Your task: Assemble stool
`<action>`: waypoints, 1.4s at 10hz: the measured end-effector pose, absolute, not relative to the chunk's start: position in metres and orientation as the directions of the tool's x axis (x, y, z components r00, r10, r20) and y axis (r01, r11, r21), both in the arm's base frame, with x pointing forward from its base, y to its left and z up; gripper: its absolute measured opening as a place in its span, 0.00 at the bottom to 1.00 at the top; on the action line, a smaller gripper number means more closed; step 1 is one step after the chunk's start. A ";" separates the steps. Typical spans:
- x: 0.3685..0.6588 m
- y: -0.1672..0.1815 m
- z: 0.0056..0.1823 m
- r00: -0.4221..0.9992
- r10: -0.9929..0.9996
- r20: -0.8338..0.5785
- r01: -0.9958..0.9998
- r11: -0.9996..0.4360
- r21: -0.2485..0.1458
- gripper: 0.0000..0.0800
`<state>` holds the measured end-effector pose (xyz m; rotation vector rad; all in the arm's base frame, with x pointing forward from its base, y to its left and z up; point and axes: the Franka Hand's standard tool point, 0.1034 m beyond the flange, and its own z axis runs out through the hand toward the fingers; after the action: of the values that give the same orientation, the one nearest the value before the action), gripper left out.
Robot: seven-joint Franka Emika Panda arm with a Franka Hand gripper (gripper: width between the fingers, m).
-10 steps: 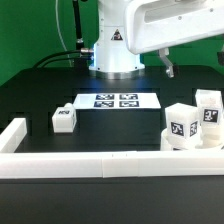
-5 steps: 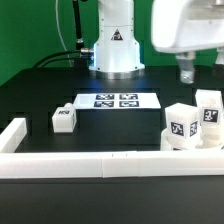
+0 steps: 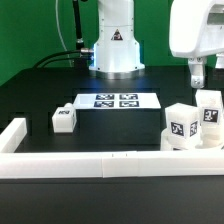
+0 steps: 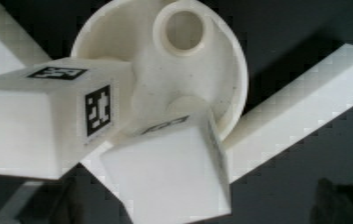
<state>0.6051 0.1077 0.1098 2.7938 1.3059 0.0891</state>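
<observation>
The white round seat (image 3: 192,141) lies at the exterior view's right, against the border rail. Two blocky tagged legs (image 3: 182,123) (image 3: 208,107) stand on it. A third leg (image 3: 64,118) stands on the table at the exterior view's left. My gripper (image 3: 197,74) hangs just above the farther leg on the seat, empty, not touching it. In the wrist view the seat (image 4: 146,55) shows an open socket (image 4: 185,30), with a tagged leg (image 4: 48,115) and a second leg (image 4: 164,178) in front. My fingers show only as dim dark shapes far apart at the frame's edge.
The marker board (image 3: 115,101) lies in the middle, in front of the robot base (image 3: 115,45). The long white border rail (image 3: 100,165) runs along the front with a short arm (image 3: 13,133) at the exterior view's left; it also shows in the wrist view (image 4: 315,105).
My gripper has moved toward the exterior view's right and down, from above the table's back to just over the legs on the seat. The parts have not moved.
</observation>
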 end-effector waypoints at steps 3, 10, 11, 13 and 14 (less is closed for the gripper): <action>0.621 0.115 0.093 0.636 0.771 0.037 0.767 -0.637 0.076 0.81; 0.620 0.113 0.083 0.665 0.745 0.048 0.742 -0.666 0.075 0.55; 0.620 0.113 0.083 0.719 0.693 0.054 0.690 -0.720 0.070 0.42; 0.620 0.113 0.083 0.794 0.604 0.062 0.601 -0.797 0.062 0.42; 0.620 0.114 0.082 0.860 0.505 0.071 0.503 -0.863 0.047 0.42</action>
<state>0.6200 0.1140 0.0821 3.0040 0.8146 0.1262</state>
